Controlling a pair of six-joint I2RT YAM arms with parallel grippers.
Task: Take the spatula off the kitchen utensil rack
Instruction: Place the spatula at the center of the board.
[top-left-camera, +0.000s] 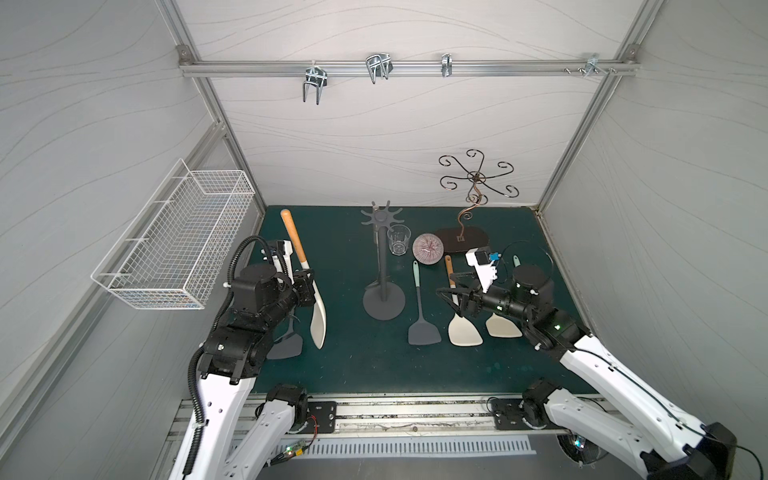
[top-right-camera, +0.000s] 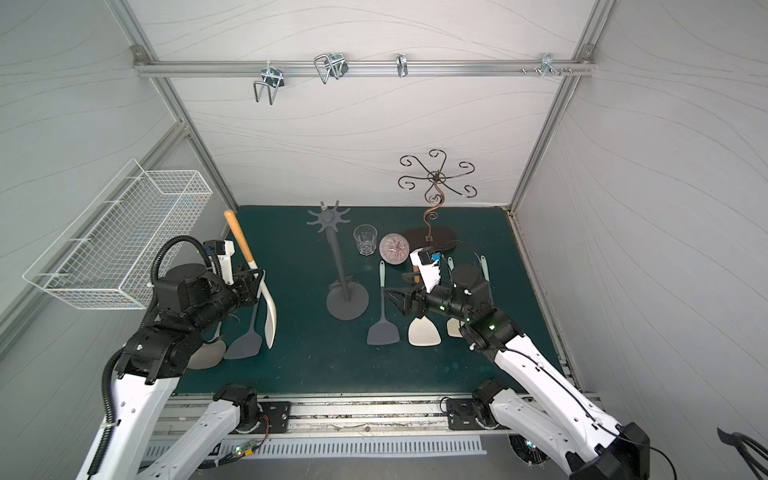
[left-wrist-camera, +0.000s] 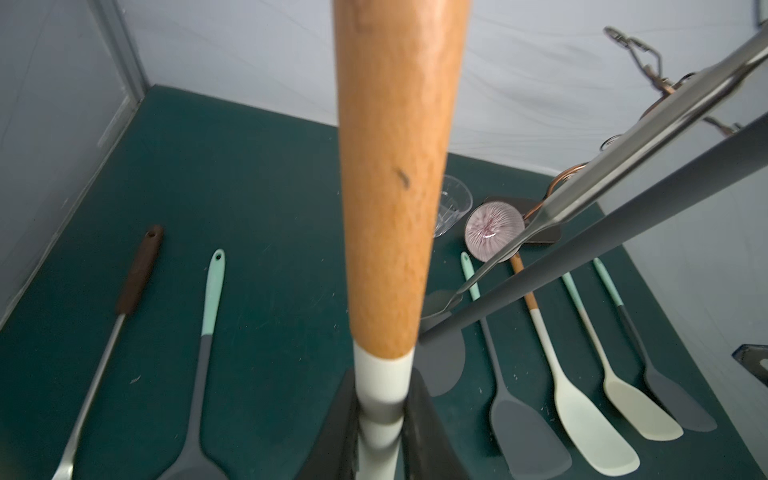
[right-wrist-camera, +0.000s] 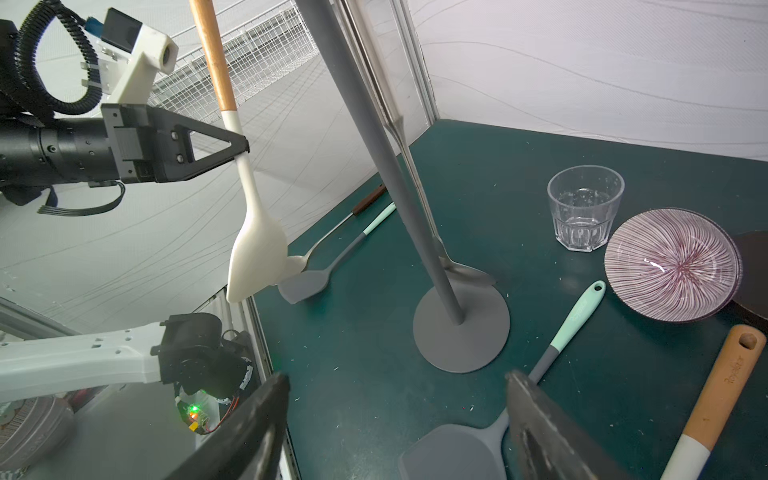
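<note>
A white wire basket (top-left-camera: 178, 237) hangs on the left wall. Beside it the left gripper (top-left-camera: 308, 277) has its jaws clamped tight on the white neck of the spatula (top-left-camera: 319, 320), just below the wooden handle. The spatula is held in the air with its handle up and its cream blade pointing down. It is off the kitchen utensil rack (top-left-camera: 383, 266) and well to the left of it.

Under the left arm, a steel utensil with a brown handle (left-wrist-camera: 137, 270) and a grey spatula with a mint handle (top-right-camera: 245, 345) lie on the desk (top-left-camera: 353, 365). The rack stands upright near the middle, and a steel turner (right-wrist-camera: 461, 268) runs alongside its pole with the blade down at the round base.

Further right stand a glass tumbler (top-left-camera: 399, 240), a striped bowl (top-left-camera: 428, 248) and, behind them, a curly bronze wire stand (top-left-camera: 478, 178). In front, four spatulas lie side by side, blades toward the robot: a grey one (top-left-camera: 422, 328), a wooden-handled cream one (top-left-camera: 463, 328), a second cream one (top-left-camera: 503, 326) and a narrow grey one (left-wrist-camera: 673, 403).

The right gripper (top-left-camera: 448, 301) hovers over the wooden-handled cream one with its jaws spread wide and nothing between them.
</note>
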